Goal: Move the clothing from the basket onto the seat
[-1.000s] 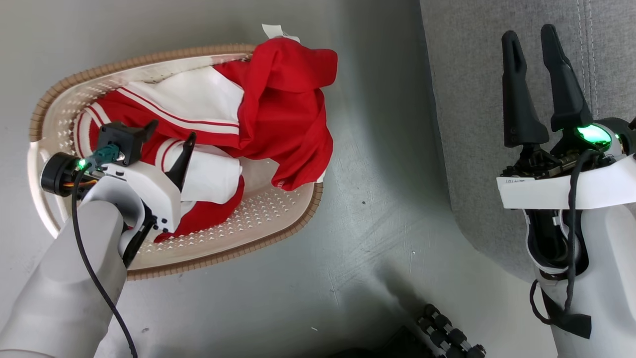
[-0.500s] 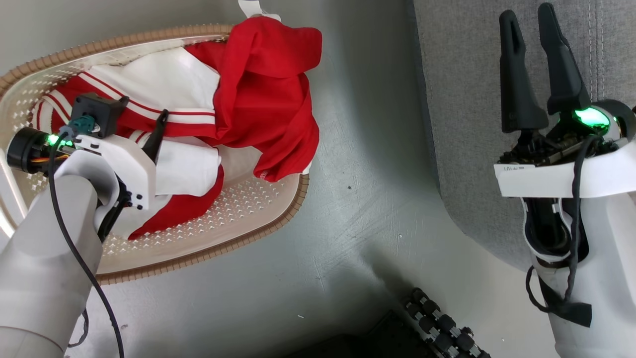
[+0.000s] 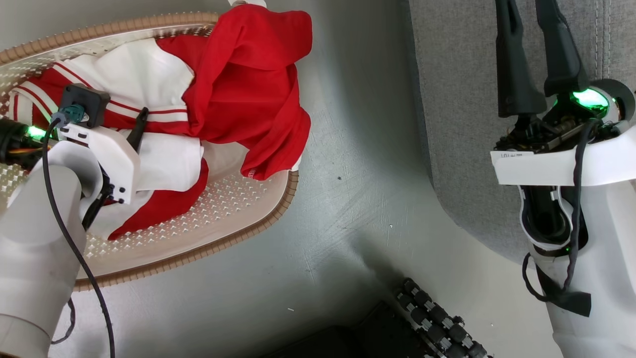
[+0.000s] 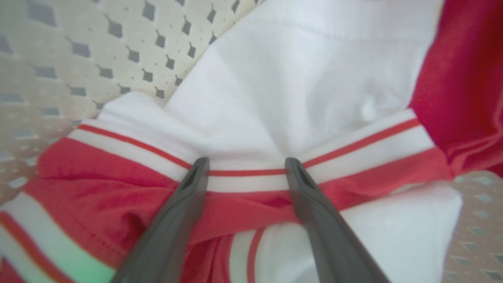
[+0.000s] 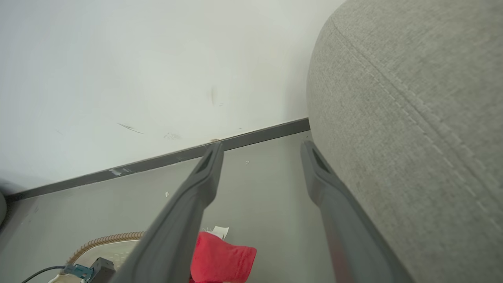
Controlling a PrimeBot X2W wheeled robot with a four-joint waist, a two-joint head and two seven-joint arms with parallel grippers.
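Lying between the spread tips of the open left pincer [image 4: 245, 169], a striped band of the clothing [image 4: 275, 98], in the basket [image 4: 78, 47].

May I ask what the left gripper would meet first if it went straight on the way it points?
Most likely the clothing in the basket: the open left gripper points at its striped trim.
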